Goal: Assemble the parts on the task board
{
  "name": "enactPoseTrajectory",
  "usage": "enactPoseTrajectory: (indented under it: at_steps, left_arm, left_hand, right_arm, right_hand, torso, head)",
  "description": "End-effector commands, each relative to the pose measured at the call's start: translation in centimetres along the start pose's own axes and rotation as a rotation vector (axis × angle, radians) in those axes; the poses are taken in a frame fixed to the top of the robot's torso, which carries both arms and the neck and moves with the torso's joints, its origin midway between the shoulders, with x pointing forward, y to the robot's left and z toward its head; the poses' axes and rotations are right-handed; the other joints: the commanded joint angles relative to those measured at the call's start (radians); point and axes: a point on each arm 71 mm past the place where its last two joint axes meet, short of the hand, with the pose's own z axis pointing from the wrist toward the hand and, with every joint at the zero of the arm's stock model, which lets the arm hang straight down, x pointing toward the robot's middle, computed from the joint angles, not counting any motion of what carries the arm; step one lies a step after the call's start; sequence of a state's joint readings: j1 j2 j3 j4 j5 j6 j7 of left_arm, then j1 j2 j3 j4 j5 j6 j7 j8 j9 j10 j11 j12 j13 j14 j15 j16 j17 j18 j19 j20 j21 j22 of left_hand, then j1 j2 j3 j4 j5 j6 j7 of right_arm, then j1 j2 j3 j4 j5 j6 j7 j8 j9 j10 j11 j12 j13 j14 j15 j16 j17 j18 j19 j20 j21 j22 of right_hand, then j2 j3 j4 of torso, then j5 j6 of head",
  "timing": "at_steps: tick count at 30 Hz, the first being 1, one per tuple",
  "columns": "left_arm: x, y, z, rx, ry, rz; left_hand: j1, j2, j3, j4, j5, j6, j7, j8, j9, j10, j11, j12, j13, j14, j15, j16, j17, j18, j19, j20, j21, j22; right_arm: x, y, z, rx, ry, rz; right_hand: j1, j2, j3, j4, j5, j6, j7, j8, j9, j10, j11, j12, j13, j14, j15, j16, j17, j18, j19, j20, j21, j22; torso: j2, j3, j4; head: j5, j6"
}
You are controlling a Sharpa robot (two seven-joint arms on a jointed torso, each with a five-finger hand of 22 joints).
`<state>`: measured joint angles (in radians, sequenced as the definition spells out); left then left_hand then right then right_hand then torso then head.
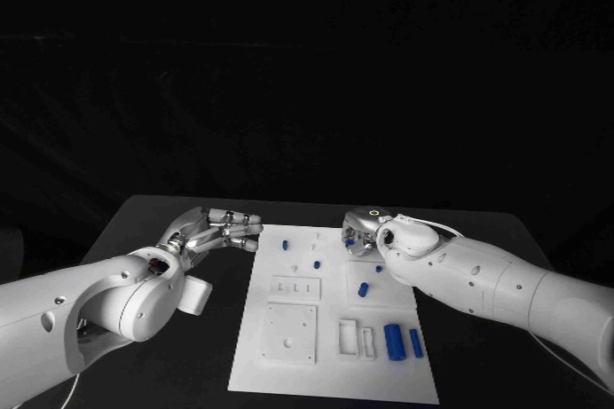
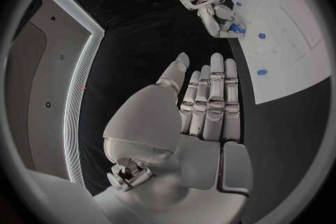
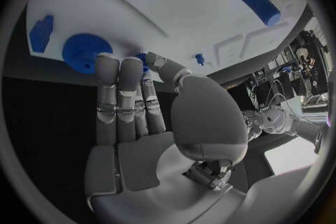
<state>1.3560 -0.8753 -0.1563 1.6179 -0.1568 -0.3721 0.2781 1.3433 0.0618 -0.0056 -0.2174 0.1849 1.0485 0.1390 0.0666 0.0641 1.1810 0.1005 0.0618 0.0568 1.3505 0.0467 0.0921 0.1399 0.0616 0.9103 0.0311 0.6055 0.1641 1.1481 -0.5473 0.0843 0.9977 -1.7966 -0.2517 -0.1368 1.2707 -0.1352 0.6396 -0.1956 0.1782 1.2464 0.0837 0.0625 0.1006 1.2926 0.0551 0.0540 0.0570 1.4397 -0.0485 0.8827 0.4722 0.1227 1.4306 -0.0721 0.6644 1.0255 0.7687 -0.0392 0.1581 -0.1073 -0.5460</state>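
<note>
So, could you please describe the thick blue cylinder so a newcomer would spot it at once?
Find the white task board on the black table. Near its edge closest to the robot lies a slim blue cylinder. Beside it, nearer the board's middle, is the thick blue cylinder, plainly fatter.

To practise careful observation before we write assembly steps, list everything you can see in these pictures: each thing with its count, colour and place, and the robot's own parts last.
Black table: one, black, under everything.
Flat white task board: one, white, in the middle of the table.
Blue cylinder parts: two, blue, side by side on the board's near right part.
Small blue pieces: about six, blue, scattered over the board's far half.
Blue toothed gear: one, blue, on the board at the right hand's fingertips.
Left hand: one, silver, fingers straight and holding nothing, over the table beside the board's left edge.
Right hand: one, silver, over the board's far right part; whether it touches the gear is unclear.
</note>
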Motion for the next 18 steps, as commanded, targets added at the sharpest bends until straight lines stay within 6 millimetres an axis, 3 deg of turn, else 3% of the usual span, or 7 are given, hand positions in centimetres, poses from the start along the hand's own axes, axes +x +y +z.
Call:
enactPoseTrajectory:
  at_steps: [1,8,14,18]
  left_arm:
    - [0.2,-0.1,0.0,0.001,0.015,-0.008]
    - [0.1,-0.1,0.0,-0.001,0.011,-0.007]
    - [0.1,-0.1,0.1,-0.002,0.012,-0.007]
    - [0.2,-0.1,0.1,-0.002,0.013,-0.007]
  left_hand:
    - [-0.003,0.006,-0.005,0.001,-0.005,-0.006,-0.003,-0.002,0.000,-0.006,0.001,-0.003,0.002,-0.006,0.002,0.001,0.001,-0.008,0.006,-0.001,-0.005,-0.001]
    - [-0.001,0.008,-0.005,0.000,-0.005,-0.006,-0.003,-0.002,0.000,-0.007,0.001,-0.003,0.001,-0.005,0.002,0.001,0.001,-0.008,0.007,-0.001,-0.004,-0.002]
    - [-0.001,0.008,-0.005,0.000,-0.005,-0.006,-0.003,-0.002,0.000,-0.007,0.001,-0.003,0.001,-0.005,0.002,0.001,0.001,-0.008,0.007,-0.001,-0.004,-0.002]
    - [0.001,0.009,-0.007,-0.003,-0.004,-0.006,-0.002,-0.003,0.000,-0.008,0.002,-0.003,0.001,-0.006,0.002,0.001,0.001,-0.008,0.006,-0.001,-0.002,-0.003]
  right_arm:
    - [-0.6,0.2,0.0,0.008,-0.081,-0.013]
    - [-1.3,1.6,0.1,0.002,-0.137,-0.004]
    - [-1.6,2.9,0.6,0.001,-0.163,0.006]
    - [-1.6,3.6,1.0,0.001,-0.171,0.009]
  right_hand:
    - [0.012,0.013,0.006,0.001,-0.008,0.010,0.000,0.002,0.003,0.026,-0.019,0.004,0.004,0.001,-0.005,-0.006,0.005,0.006,-0.003,-0.003,0.004,0.017]
    - [0.020,0.006,0.016,0.008,-0.034,0.014,-0.001,0.002,0.005,0.029,-0.020,0.004,0.003,0.004,-0.004,-0.010,0.013,0.002,0.002,-0.003,-0.007,0.047]
    - [0.021,0.002,0.020,0.011,-0.035,0.015,-0.001,0.001,0.004,0.029,-0.020,0.004,0.004,0.004,-0.004,-0.014,0.017,-0.001,0.011,-0.003,-0.033,0.077]
    - [0.021,0.002,0.020,0.011,-0.035,0.015,-0.001,0.001,0.004,0.029,-0.020,0.004,0.004,0.004,-0.004,-0.014,0.017,-0.001,0.011,-0.003,-0.033,0.077]
  torso:
    - [0.001,-0.0008,-0.0003]
    - [0.003,0.0012,-0.0012]
    - [0.002,-0.0042,0.0026]
    - [0.004,-0.0022,0.0039]
  head:
    - [0.003,0.004]
    - [0.007,0.012]
    - [0.007,0.015]
    - [0.007,0.015]
